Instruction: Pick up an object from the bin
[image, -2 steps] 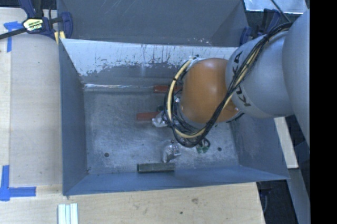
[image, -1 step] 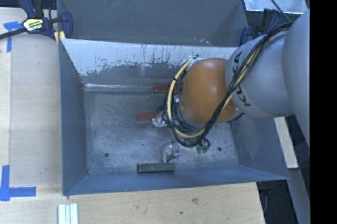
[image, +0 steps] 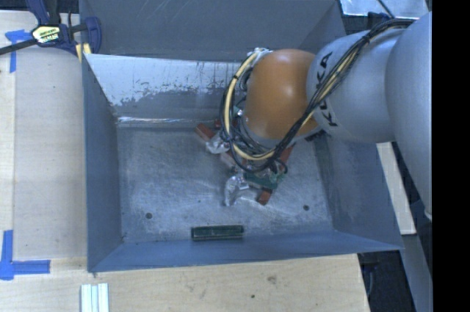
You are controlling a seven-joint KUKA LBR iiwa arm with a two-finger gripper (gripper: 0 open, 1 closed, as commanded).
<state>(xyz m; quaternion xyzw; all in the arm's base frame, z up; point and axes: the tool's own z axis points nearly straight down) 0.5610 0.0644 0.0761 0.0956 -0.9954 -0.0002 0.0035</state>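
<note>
The KUKA-lettered arm [image: 367,83] hangs its pincer [image: 238,193] near a dark bar [image: 217,233].

High, slightly oblique view over bin [image: 161,178]

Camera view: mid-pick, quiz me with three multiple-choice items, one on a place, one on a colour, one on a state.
1. Where in the grey metal bin does the dark slim rectangular bar lie?
A) on the floor by the wall nearest the picture's bottom
B) in the back-left corner
C) on the rim

2. What colour is the rounded smooth cover on the arm's wrist?
A) blue
B) orange-brown
C) white

3. How does the bar stand to the end effector?
A) gripped in it
B) leaning on it
C) lying flat, apart from it

Answers: 1 A, it lies along the floor's front edge; 2 B, the dome shows orange-brown under the cables; 3 C, bare floor separates them.
</note>
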